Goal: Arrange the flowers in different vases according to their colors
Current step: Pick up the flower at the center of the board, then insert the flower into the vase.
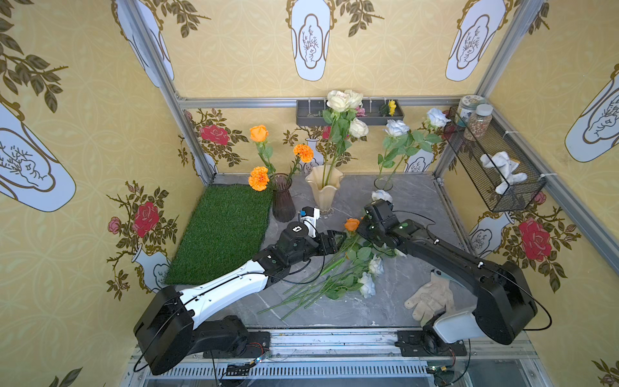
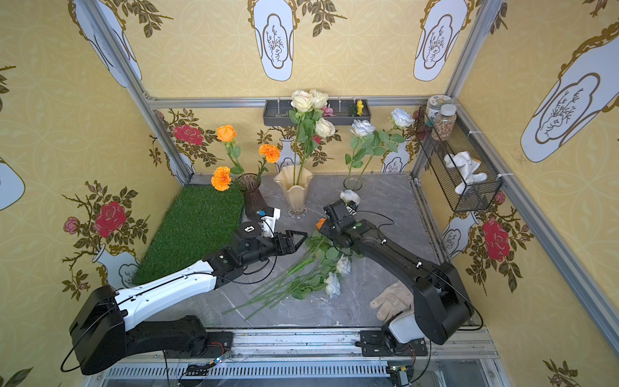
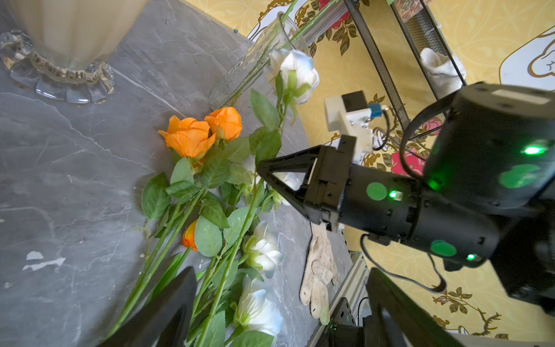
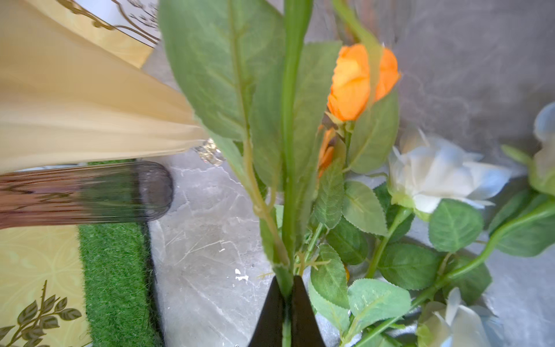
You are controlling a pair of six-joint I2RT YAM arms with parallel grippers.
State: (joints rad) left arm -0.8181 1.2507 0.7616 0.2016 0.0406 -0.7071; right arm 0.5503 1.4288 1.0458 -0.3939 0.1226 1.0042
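R gripper (image 4: 287, 288) is pinched shut on a green stem (image 4: 289, 120), held up over the loose flowers (image 1: 348, 279) that are laid on the table (image 1: 385, 301) in front of the cream vase (image 1: 324, 191). L gripper (image 2: 298, 239) is held wide open & empty, also in front of that vase, just beside them; purple vase (image 1: 283, 201) is stood just left of it

Two black-and-white robot arms
The left arm (image 1: 221, 288) has a white forearm shell; the right arm (image 1: 445, 254) is mostly black with a white base shell. Both carry thin black cables (image 3: 403, 147), round green stickers (image 3: 376, 191) and black triangular fingers (image 3: 279, 171).
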